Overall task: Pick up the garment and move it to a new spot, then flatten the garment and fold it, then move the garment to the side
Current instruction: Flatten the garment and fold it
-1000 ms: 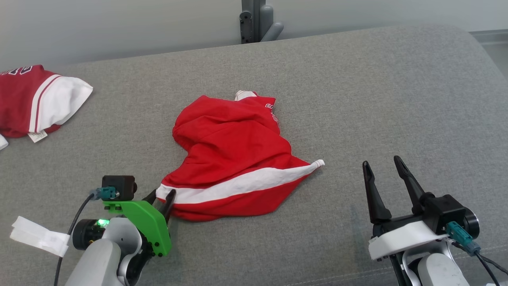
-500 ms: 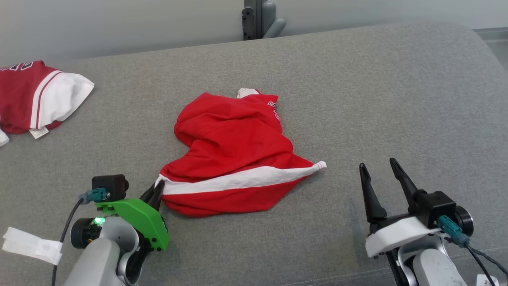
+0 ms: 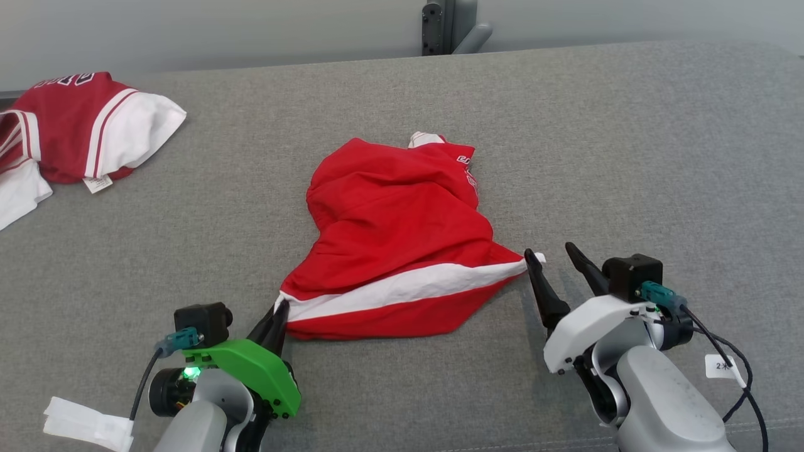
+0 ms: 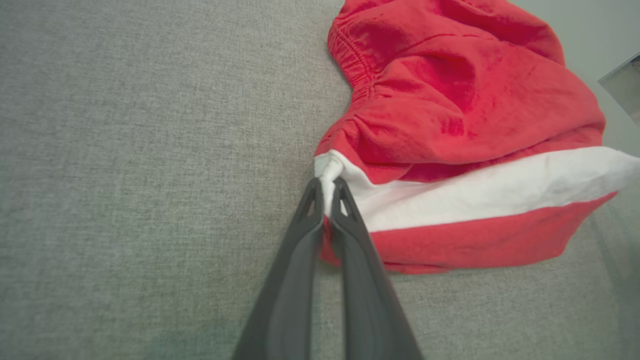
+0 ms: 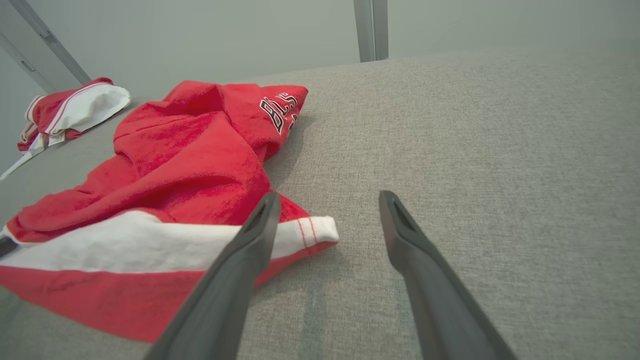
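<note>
Fingers of the left gripper [image 4: 327,184] are pinched tight on the white near-left corner of the crumpled red cloth garment with a white band [image 3: 396,232], the hem squeezed between the two dark tips. A corner hold like this gives a firm purchase for lifting the piece and later spreading it. Right gripper [image 5: 328,196], jaws spread wide and holding nothing, is aimed at the opposite white corner [image 5: 317,229]. One finger crosses in front of the band and the other stands over bare fabric beside it, so the corner sits between them; whether a tip touches the cloth I cannot tell. By my reading, the pick-up is half prepared: one corner caught, the other not yet taken.

The garment lies bunched in the middle of the grey woven upholstered surface [image 3: 628,157], not yet lifted. Far to the left rests a second dark-red-and-white garment [image 3: 81,125]. Behind it all are a pale wall [image 3: 251,25] and a grey metal post [image 3: 449,25].
</note>
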`<state>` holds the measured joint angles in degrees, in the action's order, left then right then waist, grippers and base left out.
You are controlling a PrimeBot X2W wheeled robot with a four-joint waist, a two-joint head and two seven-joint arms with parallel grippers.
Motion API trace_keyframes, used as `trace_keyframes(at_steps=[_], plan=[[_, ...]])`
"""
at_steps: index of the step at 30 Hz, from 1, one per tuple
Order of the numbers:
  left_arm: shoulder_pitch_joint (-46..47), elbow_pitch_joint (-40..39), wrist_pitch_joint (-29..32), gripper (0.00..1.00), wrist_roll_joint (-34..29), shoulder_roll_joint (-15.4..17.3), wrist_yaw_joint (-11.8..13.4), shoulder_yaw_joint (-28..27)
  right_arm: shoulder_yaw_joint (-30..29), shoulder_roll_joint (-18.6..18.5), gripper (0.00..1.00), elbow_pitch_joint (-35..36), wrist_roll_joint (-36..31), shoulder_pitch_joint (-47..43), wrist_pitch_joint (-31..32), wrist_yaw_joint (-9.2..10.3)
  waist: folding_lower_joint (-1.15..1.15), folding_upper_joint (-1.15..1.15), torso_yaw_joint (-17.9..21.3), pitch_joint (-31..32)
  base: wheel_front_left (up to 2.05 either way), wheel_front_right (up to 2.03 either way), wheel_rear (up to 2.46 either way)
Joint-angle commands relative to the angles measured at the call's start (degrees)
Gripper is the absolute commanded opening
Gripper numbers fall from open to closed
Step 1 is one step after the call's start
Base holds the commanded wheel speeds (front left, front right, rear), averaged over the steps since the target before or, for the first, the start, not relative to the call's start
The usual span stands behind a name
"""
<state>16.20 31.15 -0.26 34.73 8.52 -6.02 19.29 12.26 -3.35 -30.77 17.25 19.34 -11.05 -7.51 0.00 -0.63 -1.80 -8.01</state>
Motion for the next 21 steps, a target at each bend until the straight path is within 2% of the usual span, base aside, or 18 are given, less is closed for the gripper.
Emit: trace_keyframes(at_steps=[1,6,14,16,21], plan=[[0.2,0.3,-0.4,0.00,-0.3,0.0,0.2,0.1,0.9,-0.9,1.00,-1.5,1.1,1.5,0.6,0.04,0.00,0.63,-0.6,-0.4,0.00,0.00,0.00],[1.2,1.1,-0.9,0.00,-0.3,-0.4,0.1,0.5,5.0,-2.5,1.00,-5.8,5.3,4.7,2.5,0.04,0.00,0.63,-1.3,-0.9,0.00,0.00,0.00],[1.8,2.1,-1.5,0.00,-0.1,0.1,0.1,0.7,12.7,-5.0,1.00,-8.0,12.1,7.2,4.8,0.04,0.00,0.63,-1.3,-1.6,0.00,0.00,0.00],[1.8,2.2,-1.7,0.00,0.0,0.2,0.0,0.8,14.3,-5.3,0.94,-8.3,13.7,7.4,5.3,0.04,0.00,0.63,-1.3,-1.6,0.00,0.00,0.00],[1.6,2.5,-1.9,0.00,0.3,0.3,-0.1,1.0,18.0,-5.9,0.68,-7.8,17.2,7.0,6.3,0.04,0.00,0.63,-1.0,-1.4,0.00,0.00,0.00]])
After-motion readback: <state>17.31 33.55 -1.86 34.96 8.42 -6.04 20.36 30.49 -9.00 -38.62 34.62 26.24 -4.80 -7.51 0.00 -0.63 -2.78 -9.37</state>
